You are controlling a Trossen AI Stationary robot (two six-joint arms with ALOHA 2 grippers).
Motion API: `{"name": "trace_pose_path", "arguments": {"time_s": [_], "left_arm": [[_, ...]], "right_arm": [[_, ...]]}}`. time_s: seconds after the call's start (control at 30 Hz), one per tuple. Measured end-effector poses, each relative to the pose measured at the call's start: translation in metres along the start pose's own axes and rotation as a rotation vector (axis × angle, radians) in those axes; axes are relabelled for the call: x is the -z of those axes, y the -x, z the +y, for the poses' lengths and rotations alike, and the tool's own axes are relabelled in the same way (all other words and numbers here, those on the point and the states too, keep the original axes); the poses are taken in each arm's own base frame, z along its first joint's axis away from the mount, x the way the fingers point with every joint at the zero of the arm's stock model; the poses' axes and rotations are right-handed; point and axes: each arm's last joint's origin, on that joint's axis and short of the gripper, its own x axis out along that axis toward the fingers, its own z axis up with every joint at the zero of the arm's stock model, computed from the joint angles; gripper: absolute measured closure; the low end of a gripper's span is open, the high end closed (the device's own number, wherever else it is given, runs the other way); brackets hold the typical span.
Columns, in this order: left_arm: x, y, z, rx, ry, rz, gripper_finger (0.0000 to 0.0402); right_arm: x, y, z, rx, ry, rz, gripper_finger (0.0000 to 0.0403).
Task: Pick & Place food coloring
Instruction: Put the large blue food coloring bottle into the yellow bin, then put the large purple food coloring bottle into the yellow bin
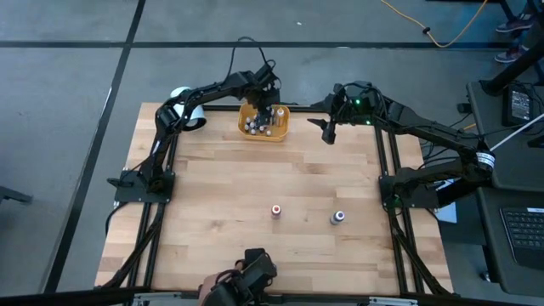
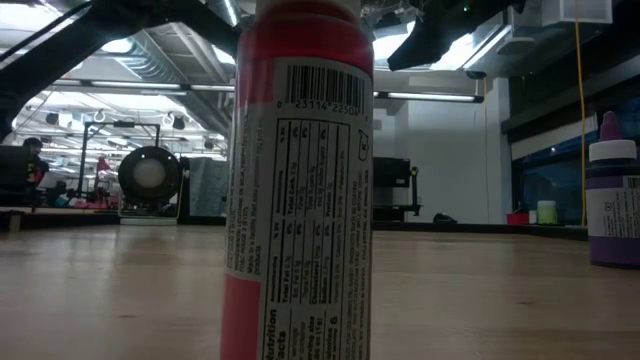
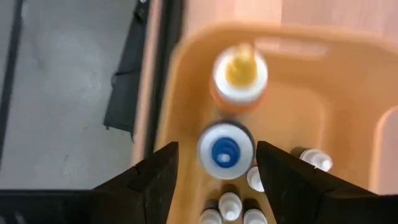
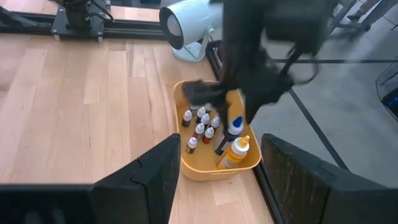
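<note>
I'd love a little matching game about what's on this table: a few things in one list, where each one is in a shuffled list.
Things:
1. red-capped bottle
2. purple-capped bottle
3. blue-capped bottle
4. right gripper

Places:
A. in the yellow bin, between the left gripper fingers
B. open, above bare wood beside the bin
C. standing alone mid-table
D. standing alone, nearer the right arm's base

Pairs: 1-C, 2-D, 3-A, 4-B

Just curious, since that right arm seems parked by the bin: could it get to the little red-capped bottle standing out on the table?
Probably yes. The red-capped bottle stands alone on bare wood, nothing around it, and the right hand hangs open and empty above the table.
</note>
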Motion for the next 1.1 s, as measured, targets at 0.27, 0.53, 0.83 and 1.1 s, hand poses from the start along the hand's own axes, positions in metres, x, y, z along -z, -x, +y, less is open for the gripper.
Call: {"name": "trace_pose_path", "arguments": {"time_s": [0.27,0.53,0.83,1.1], "left_arm": [[-0.027,0.063,0.003,0.07,0.014,-0.06,0.0193],[-0.022,0.131,-0.02,0.17,0.03,-0.095,0.0194],[-0.003,0.183,-0.047,0.179,0.0,-0.101,0.0204],[0.014,0.195,-0.057,0.166,0.001,-0.09,0.0217]], "right_arm": [[0.016,0.003,0.005,-0.058,0.017,0.171,0.0178],[0.02,0.043,0.027,-0.193,0.045,0.214,0.0178],[0.027,0.095,0.084,-0.298,0.011,0.336,0.0178],[0.032,0.1,0.136,-0.319,-0.183,0.488,0.0178]]}}
